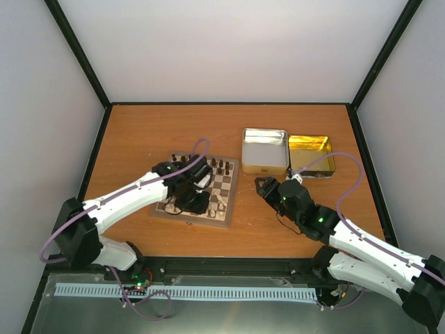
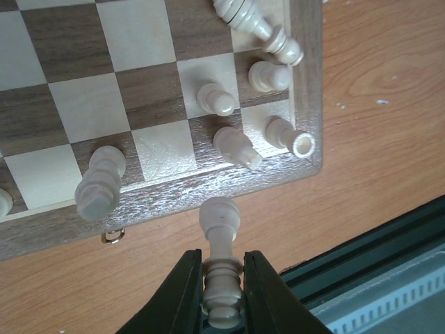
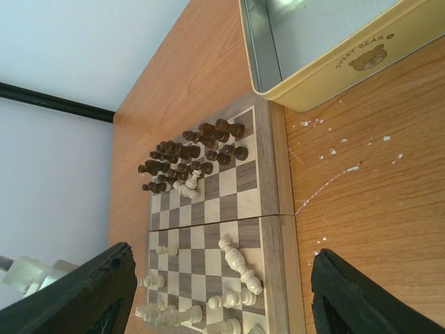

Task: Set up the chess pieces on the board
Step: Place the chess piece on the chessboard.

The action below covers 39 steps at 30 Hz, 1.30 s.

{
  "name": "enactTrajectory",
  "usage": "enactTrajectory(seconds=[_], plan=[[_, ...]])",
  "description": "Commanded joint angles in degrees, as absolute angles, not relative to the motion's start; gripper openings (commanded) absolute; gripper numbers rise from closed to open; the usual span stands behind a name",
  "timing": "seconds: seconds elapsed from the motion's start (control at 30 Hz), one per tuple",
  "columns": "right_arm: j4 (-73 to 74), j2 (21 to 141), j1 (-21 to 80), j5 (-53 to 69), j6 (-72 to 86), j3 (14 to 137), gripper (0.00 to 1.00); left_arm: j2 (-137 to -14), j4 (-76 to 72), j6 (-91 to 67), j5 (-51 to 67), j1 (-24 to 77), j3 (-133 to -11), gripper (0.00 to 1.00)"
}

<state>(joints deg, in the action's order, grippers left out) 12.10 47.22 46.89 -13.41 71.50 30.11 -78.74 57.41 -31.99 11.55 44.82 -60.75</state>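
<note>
The left claw (image 2: 222, 296) was closed tightly on a pale piece (image 2: 220, 240), pinching it near its head between both fingers, with its base pointing towards the chessboard (image 1: 224, 182). In the left wrist view that piece hung just past the border at the board's near edge, by a corner. On the squares just beyond it were several pale pieces (image 2: 224, 101), most of them upright. A longer one lay on its side by the border further along.

The board lay on the worktop (image 1: 174, 132), left of centre, under the left arm's wrist. In the right wrist view, the dark pieces (image 3: 188, 156) were crowded together at the far end of the board, with a single pale one lying among them. The other pale ones were scattered over the near half, some standing and at least two toppled.

The right claw (image 1: 263, 186) had its fingers spread wide with nothing between them. It hovered over bare worktop just right of the board, near the front corner of the silver tin (image 1: 265, 149). A gold tin (image 1: 311, 154) sat beside the silver one, on its right. Both were open and well apart from the board's pieces.
</note>
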Motion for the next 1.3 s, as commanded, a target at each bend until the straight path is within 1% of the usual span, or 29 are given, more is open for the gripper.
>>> enactTrajectory(seconds=[0.0, 0.53, 0.73, 1.0, 1.07, 1.27], plan=[[12.9, 46.9, 46.6, -15.9, 70.5, 29.6, 0.69, -81.5, 58.8, -31.3, 8.7, 46.6, -64.0, 0.01], [14.2, 46.3, 46.6, -16.3, 71.0, 29.3, 0.69, -87.1, 58.0, -28.9, 4.2, 46.9, -63.3, 0.03], [14.3, 46.2, 46.6, -16.2, 71.1, 29.2, 0.69, -87.8, 56.5, -27.6, 5.5, 46.8, -62.0, 0.06], [14.7, 45.6, 46.6, -16.5, 71.6, 28.8, 0.69, -90.3, 56.2, -27.0, 3.5, 46.8, -62.5, 0.08], [14.8, 45.4, 46.6, -16.6, 71.7, 28.7, 0.69, -90.6, 56.4, -26.9, 3.4, 46.8, -62.9, 0.12], [14.9, 45.3, 46.6, -16.7, 71.6, 28.7, 0.69, -89.8, 56.7, -26.3, 4.5, 46.7, -63.9, 0.32]])
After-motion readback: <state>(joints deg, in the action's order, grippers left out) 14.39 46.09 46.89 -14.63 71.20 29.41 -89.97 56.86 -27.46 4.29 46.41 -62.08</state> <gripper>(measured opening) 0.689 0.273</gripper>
